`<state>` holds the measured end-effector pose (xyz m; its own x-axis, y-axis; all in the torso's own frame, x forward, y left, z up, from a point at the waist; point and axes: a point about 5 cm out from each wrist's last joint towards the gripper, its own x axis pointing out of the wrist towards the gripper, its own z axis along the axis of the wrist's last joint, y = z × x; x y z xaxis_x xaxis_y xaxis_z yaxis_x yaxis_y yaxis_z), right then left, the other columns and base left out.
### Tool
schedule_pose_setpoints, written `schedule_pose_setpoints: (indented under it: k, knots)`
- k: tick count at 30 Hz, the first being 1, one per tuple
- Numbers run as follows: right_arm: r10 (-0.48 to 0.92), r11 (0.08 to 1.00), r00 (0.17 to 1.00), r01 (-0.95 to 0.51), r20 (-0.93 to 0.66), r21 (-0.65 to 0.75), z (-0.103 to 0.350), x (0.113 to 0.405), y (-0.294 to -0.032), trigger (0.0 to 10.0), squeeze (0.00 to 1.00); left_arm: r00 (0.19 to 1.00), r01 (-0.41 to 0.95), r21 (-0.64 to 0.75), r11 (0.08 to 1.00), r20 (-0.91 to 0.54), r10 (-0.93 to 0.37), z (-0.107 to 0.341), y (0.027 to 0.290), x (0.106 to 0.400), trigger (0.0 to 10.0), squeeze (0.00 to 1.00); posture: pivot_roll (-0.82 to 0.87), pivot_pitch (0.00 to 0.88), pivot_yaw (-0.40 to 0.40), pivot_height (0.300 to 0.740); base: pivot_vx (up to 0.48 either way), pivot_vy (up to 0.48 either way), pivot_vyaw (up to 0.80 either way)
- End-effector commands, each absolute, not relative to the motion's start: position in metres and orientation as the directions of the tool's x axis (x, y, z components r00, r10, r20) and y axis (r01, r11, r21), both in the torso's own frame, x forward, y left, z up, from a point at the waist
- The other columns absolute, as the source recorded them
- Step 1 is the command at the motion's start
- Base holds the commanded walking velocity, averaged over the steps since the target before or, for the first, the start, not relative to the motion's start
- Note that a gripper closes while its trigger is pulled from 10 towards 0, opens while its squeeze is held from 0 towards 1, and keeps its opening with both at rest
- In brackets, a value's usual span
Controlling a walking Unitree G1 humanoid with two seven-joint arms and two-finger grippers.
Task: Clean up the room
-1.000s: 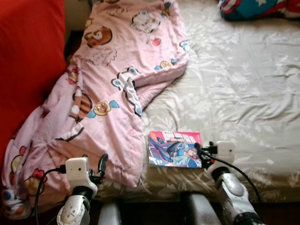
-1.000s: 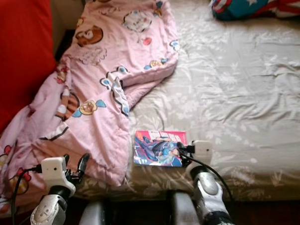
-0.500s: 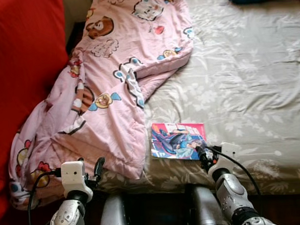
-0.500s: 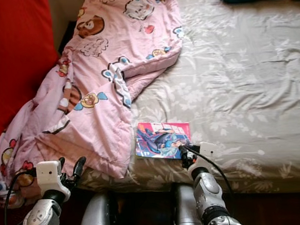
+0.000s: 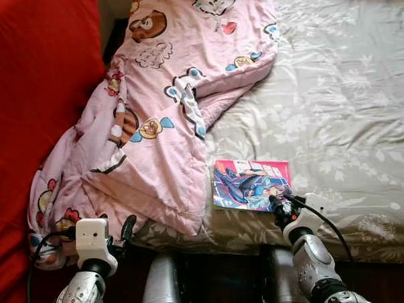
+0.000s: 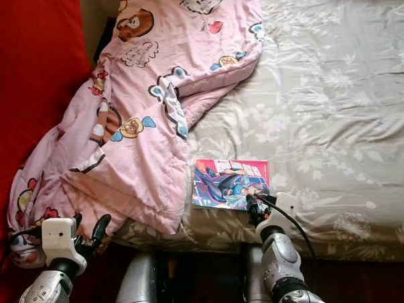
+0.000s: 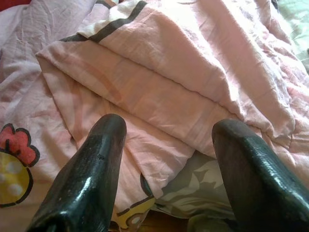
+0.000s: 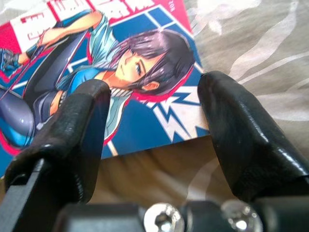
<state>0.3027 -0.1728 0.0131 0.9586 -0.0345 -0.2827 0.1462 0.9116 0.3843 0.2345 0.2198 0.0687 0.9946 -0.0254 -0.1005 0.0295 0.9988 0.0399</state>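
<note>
where pink quilt (image 5: pixel 167 119) crowds comic book (image 5: pixel 251 184), right gripper (image 5: pixel 279 205) fingers spread

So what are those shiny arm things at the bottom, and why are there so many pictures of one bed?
They are a robot's two arms. It is tidying a bedroom. Two pictures come from cameras in its head, looking down at the bed. The other two come from little cameras on its wrists, so you see two black fingers up close.

On the bed lies a pink blanket with cartoon animals, rumpled and hanging off the edge beside a red curtain. Next to it lies a comic book with a drawn character on the cover.

The right hand is open at the book's near edge, one finger on each side of a corner, not holding it yet. The left hand is open too, up above the blanket, holding nothing.
</note>
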Motion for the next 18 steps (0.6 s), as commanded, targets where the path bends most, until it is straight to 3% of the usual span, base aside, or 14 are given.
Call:
schedule_pose_setpoints:
  k: [1, 18]
  knots:
    - [-0.051, 0.901, 0.952, 0.174, -0.301, 0.397, 0.005, 0.2943, -0.1736, 10.0, 0.0, 0.99, 0.03, 0.065, 0.997, -0.137, -0.021, 0.0646, 0.2247, 0.2286, 10.0, 0.0, 0.06, 0.3, 0.121, 0.612, 0.0, 0.0, 0.0]
    - [-0.065, 0.881, 0.957, 0.188, -0.282, 0.435, 0.0063, 0.2942, -0.1806, 10.0, 0.0, 0.99, 0.041, 0.083, 0.996, -0.135, -0.03, 0.067, 0.2258, 0.2303, 10.0, 0.0, 0.08, 0.302, 0.125, 0.612, 0.0, 0.0, 0.0]
